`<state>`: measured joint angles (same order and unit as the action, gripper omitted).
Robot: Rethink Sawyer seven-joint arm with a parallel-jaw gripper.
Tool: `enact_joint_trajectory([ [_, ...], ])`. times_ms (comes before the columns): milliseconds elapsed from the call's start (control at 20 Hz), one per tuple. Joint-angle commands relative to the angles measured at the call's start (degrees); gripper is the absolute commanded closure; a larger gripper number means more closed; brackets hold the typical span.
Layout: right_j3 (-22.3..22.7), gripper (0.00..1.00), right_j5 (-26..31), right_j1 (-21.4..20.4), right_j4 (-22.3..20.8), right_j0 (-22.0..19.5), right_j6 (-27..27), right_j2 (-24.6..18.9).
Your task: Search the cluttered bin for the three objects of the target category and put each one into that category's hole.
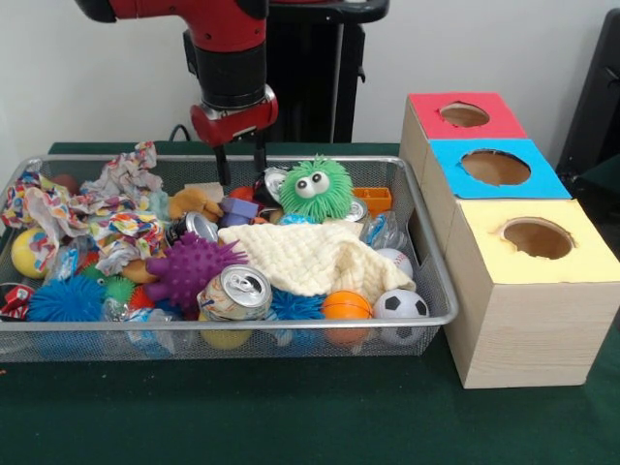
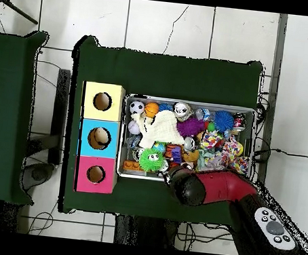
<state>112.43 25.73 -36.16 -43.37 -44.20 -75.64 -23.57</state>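
The wire mesh bin [image 1: 291, 323] is full of mixed things: a green fuzzy toy with eyes [image 1: 316, 189], a purple spiky ball [image 1: 189, 268], a crushed can [image 1: 235, 293], a cream knitted cloth [image 1: 320, 257], an orange ball [image 1: 346, 306] and a small soccer ball [image 1: 400, 304]. My gripper [image 1: 242, 174] hangs over the bin's far side, left of the green toy, open and empty. The hole with the red surround [image 1: 464, 114] is on the farthest box, right of the bin. In the overhead view the arm [image 2: 208, 186] hides the gripper; the bin [image 2: 187, 101] and red hole [image 2: 96, 174] show.
Boxes with a blue surround [image 1: 495, 167] and a yellow surround [image 1: 538, 237] stand in a row with the red one. Crumpled colourful cloth [image 1: 107, 208], a blue spiky ball [image 1: 66, 300] and a yellow ball [image 1: 27, 252] fill the bin's left part. Green cloth covers the table [image 1: 291, 407].
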Motion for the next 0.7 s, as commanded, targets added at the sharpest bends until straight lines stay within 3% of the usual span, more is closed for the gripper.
enact_joint_trajectory([
  [50,-3.52,0.0,6.3,-2.83,1.62,1.42,3.08,-4.07],
  [300,-1.75,0.0,8.68,-7.32,3.64,1.79,3.52,-4.45],
  [700,-4.63,0.0,10.72,-5.12,3.74,2.46,5.69,-5.35],
])
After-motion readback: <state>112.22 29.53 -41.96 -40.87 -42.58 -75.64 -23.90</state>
